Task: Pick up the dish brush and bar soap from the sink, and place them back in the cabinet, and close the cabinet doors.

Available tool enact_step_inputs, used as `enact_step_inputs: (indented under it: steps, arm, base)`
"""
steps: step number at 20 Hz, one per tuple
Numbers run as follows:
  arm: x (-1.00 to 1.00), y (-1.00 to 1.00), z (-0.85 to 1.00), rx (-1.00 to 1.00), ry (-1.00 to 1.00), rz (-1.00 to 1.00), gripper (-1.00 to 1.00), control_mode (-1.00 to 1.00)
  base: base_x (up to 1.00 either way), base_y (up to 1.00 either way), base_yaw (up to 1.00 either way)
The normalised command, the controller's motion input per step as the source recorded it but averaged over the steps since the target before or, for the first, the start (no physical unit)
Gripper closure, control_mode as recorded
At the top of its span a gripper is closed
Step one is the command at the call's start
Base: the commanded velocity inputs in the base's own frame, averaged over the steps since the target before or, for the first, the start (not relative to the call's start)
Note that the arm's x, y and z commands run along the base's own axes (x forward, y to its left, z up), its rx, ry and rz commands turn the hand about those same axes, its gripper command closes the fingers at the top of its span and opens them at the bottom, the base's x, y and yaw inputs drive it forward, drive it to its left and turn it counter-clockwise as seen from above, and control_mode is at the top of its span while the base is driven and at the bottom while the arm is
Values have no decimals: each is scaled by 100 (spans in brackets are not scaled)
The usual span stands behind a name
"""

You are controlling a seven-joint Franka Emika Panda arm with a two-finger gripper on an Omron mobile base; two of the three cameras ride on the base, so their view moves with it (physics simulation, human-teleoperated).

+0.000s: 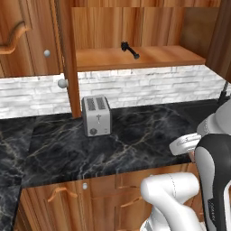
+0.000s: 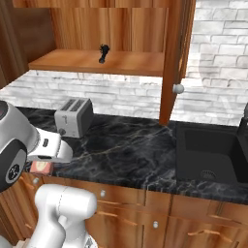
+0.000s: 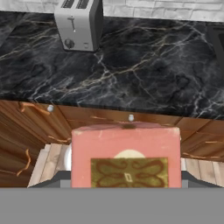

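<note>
Between the tool's fingers, close against the hand camera: the bar soap, a pinkish-red block with a patterned label, clamped by the tool from both sides; the fingertips themselves are mostly hidden by it. In the right base view a corner of the bar soap peeks out under the white wrist.

Ahead of and above the tool: black marble counter, with a silver two-slot toaster standing on it near the brick wall.

Well above the tool: the cabinet, reddish-brown wood, its shelf exposed; the dish brush lies on that shelf. One of the cabinet doors stands swung out, edge-on, round silver knob visible.

To the tool's right: the sink, black basin with round drain.

Below the tool: wooden lower drawers.
</note>
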Motion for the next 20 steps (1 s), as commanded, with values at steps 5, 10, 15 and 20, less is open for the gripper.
enact_step_inputs:
  steps: [5, 10, 15, 20]
  arm:
    - [0, 0, 0, 0, 0, 0, 100, 100]
    - [0, 0, 0, 0, 0, 0, 100, 100]
    - [0, 0, 0, 0, 0, 0, 100, 100]
    - [0, 0, 0, 0, 0, 0, 100, 100]
  base:
    - [25, -8, -2]
    - [30, -4, -1]
    - [9, 0, 0]
    - [0, 0, 0]
